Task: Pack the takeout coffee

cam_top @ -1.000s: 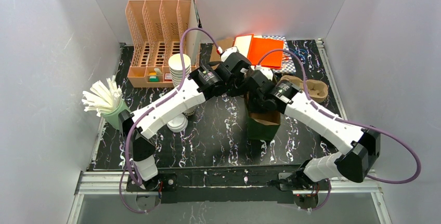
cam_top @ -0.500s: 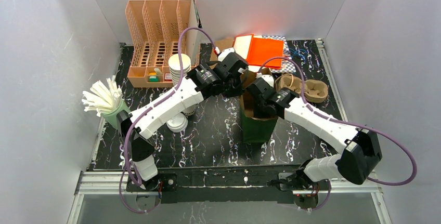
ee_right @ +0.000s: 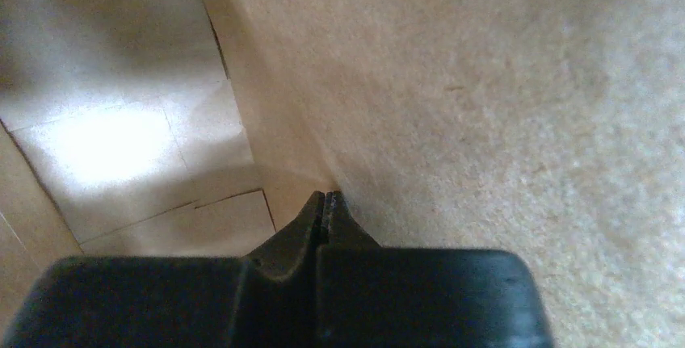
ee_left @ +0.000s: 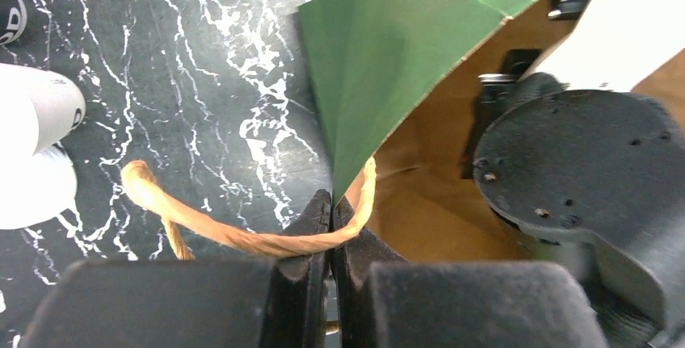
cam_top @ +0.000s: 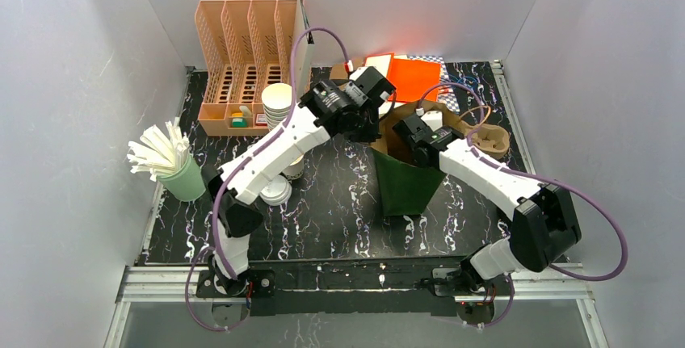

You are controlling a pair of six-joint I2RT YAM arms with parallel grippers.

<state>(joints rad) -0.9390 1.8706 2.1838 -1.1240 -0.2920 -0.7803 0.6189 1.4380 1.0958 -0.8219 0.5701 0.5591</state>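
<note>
Takeout coffee cup (cam_top: 294, 167) stands on the worktop (cam_top: 339, 203), well apart from both hands: it is back along the left arm, partly hidden under the forearm, just beside some loose white lids (cam_top: 275, 192). The left hand (ee_left: 331, 203) is pinched fully closed on the near rim of a green paper bag (cam_top: 404, 186), with the bag's twisted paper handle (ee_left: 242, 239) caught across its fingertips. The right hand (ee_right: 325, 199) is down inside that bag; its fingers are pressed together with nothing between them, and the tips touch the brown inner wall. To the left of those fingertips the bag's floor shows bare. A stack of nested cups (cam_top: 279, 99) stands beyond the left forearm.
</note>
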